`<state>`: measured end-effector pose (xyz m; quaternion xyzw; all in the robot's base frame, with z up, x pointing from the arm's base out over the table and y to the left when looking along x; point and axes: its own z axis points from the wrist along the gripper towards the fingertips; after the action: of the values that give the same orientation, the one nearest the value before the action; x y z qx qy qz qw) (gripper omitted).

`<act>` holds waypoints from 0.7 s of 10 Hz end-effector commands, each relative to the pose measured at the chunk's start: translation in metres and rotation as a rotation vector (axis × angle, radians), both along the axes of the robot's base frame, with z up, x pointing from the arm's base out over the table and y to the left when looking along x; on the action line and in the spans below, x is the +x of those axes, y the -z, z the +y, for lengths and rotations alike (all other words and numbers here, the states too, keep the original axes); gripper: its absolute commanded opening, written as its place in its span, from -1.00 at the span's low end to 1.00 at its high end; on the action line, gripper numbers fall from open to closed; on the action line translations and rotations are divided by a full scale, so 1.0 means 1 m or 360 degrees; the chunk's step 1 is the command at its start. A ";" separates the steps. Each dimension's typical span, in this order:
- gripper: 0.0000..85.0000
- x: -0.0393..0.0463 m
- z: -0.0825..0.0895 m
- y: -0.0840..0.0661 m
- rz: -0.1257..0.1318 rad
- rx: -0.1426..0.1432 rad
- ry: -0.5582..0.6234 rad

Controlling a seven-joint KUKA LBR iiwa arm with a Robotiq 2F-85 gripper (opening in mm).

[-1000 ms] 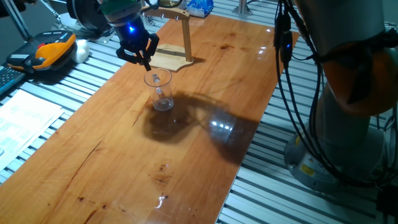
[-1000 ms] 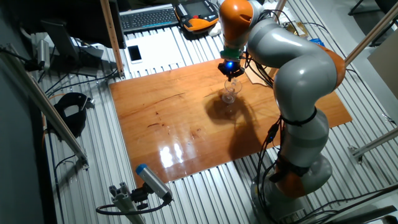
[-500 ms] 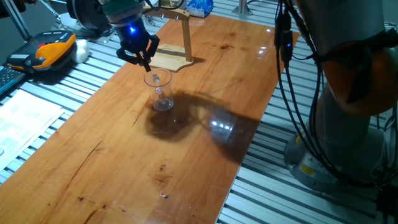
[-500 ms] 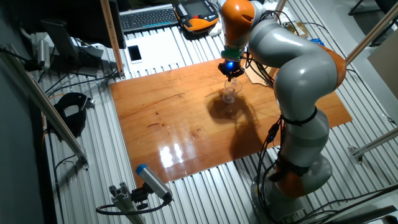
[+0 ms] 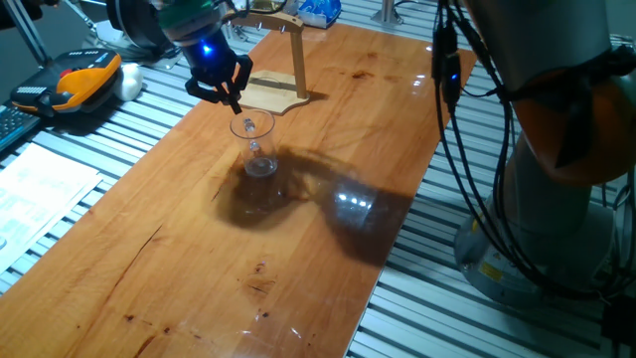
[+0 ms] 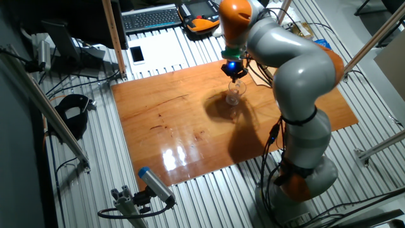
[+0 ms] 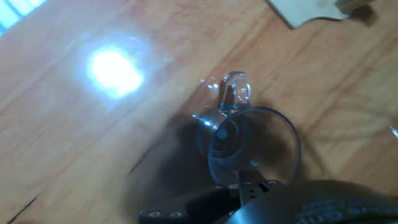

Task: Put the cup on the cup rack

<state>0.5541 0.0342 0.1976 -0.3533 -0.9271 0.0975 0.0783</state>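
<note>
The cup (image 5: pixel 256 145) is a small clear glass mug that stands upright on the wooden table (image 5: pixel 298 219), with its handle toward the rack. It also shows in the other fixed view (image 6: pixel 233 95) and from above in the hand view (image 7: pixel 252 146). My gripper (image 5: pixel 233 99) hangs just above the cup's far-left rim and holds nothing; it also shows in the other fixed view (image 6: pixel 234 73). Its jaws are shut. The cup rack (image 5: pixel 271 93) stands just behind, with its flat wavy base and upright post (image 5: pixel 298 58). A corner of its base (image 7: pixel 311 12) shows in the hand view.
An orange and black pendant (image 5: pixel 75 82) and a keyboard (image 6: pixel 152 18) lie to the left of the table. Papers (image 5: pixel 40 189) lie on the slatted bench at the left. The robot's base and cables (image 5: pixel 467 149) stand at the table's right edge.
The gripper has barely moved. The cup and the rack have not moved.
</note>
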 end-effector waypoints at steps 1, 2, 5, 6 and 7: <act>-1.00 0.0005 0.000 0.001 0.0012 -0.0004 0.0004; -1.00 0.0014 -0.001 0.003 0.0007 0.0000 0.0020; -1.00 0.0021 0.002 0.003 -0.0004 0.0010 0.0048; -1.00 0.0030 0.003 0.003 -0.0009 0.0038 0.0076; -1.00 0.0035 0.004 0.004 -0.0018 0.0032 0.0092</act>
<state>0.5575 0.0381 0.1931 -0.3797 -0.9178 0.0843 0.0796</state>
